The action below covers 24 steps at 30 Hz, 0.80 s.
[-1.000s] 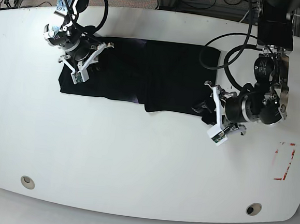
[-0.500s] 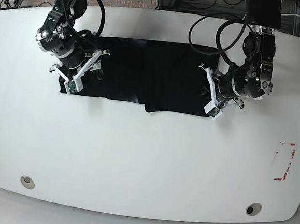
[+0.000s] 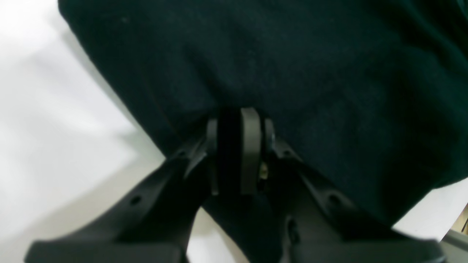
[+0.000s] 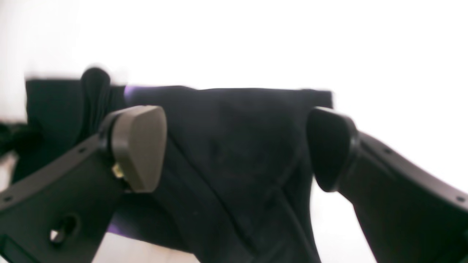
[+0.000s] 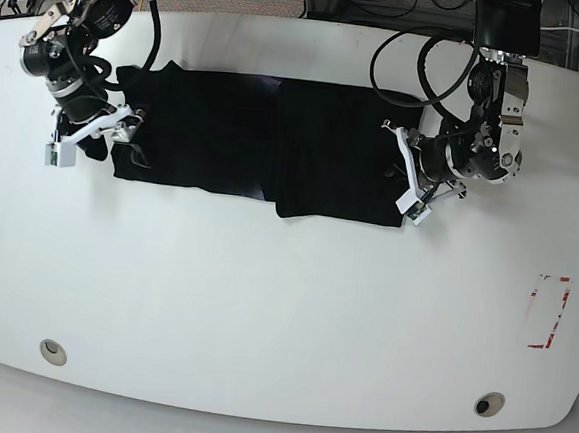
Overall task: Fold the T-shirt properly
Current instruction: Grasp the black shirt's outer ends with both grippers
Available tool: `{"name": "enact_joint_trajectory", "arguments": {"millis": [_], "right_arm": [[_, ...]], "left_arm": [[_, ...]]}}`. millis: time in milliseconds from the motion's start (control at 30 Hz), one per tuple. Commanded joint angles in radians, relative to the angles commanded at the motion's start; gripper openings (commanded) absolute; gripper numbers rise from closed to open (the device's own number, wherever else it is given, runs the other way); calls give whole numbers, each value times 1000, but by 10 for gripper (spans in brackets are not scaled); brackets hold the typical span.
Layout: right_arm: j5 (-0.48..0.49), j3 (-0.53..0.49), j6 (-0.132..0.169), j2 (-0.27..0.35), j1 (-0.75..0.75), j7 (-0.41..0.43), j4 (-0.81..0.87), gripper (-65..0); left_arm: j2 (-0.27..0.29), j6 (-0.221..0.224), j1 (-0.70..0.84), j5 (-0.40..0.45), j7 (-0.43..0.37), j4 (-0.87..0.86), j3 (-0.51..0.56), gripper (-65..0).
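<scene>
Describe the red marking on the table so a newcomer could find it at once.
Start at the white table and go to the edge on the base view's right, below the left tool that is shut on the T-shirt. There, alone on bare white, is the red marking: a thin, broken rectangular outline, the only colour on the tabletop.

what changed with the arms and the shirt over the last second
The left gripper moved in from the bare table and shut on the T-shirt at its edge. The right gripper slid outward off the shirt to its other end, jaws open. The shirt stayed flat in place on the white table.
</scene>
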Motion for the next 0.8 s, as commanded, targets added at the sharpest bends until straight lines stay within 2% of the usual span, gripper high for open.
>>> {"name": "enact_joint_trajectory", "arguments": {"millis": [133,433,800], "right_arm": [[46,20,0,28,-2,-5,-97,-81],[48,37,0,72,-8,26,-250,-81],[48,-118,0,71,-51,101,-284,-81]], "left_arm": [[-12,0,0,-2,0,0,0,-589],[-15,-2,0,-2,0,5,-2,-589],[-15,-2,0,-2,3,8,-2,-589]]}}
